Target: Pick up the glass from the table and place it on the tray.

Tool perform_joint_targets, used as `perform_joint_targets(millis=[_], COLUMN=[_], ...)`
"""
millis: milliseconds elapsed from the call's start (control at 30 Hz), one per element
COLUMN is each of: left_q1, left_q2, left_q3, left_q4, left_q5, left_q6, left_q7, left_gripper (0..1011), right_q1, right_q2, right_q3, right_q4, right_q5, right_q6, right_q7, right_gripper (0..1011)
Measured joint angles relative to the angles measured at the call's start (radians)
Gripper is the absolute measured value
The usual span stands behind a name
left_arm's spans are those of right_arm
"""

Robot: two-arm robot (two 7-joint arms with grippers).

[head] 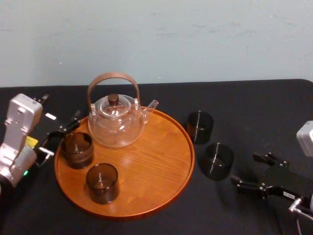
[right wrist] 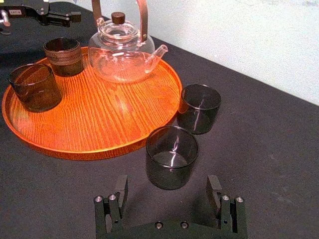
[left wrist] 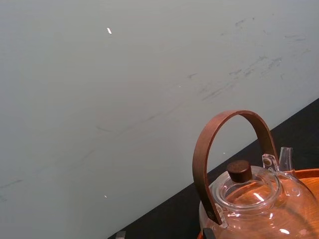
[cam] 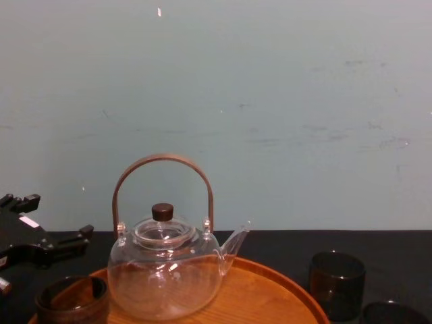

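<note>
Pale grey-green wall (head: pixel 195 34) behind — faintly scuffed, it seems.

Robot body: silver casing, black fittings.
Left arm (head: pixel 18 128) has silver-grey casing, yellow sticker, green light; right gripper (right wrist: pixel 167 185) is matte black, with silver screws and a white label.

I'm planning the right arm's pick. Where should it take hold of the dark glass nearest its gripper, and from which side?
Grip the nearer glass across its round wall at mid-height, coming level from the right gripper's side, opposite the tray. It stands upright, clear of the other glass, and the open gripper looks wide enough.
</note>
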Motion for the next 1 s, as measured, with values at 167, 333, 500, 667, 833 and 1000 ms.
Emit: perform_joint_targets(millis=[167,333,500,667,833,1000], left_q1=[0.0,0.0,0.0,0.0,0.0,0.0], left_q2=[0.0,0.0,0.0,0.0,0.0,0.0], left_q3=[0.0,0.0,0.0,0.0,0.0,0.0], left_q4=[0.0,0.0,0.0,0.0,0.0,0.0], left_q5=[0.0,0.0,0.0,0.0,0.0,0.0], left_q6=[0.0,0.0,0.0,0.0,0.0,0.0], left_q7=[0.0,0.0,0.0,0.0,0.0,0.0], left_gripper=[1001,1001,1001,1001,1002,1001], right_q1=[0.015,0.035,0.056,0.079,0.1,0.124], right_q2=[-0.011,-0.023,-0.035,-0.046,-0.054,-0.062], right_q3=[-0.008,-0.018,-0.029,-0.041,-0.051,-0.065], right_q4=[0.0,0.006,0.016,0.025,0.034,0.045], right_q5=[0.008,0.008,0.0,-0.014,-0.025,-0.037], right_q6=[0.033,0.073,0.111,0.144,0.165,0.179], right_q7=[0.006,-0.006,-0.026,-0.038,-0.04,-0.034], right_gripper=[1002,1002,1002,1002,1002,1002])
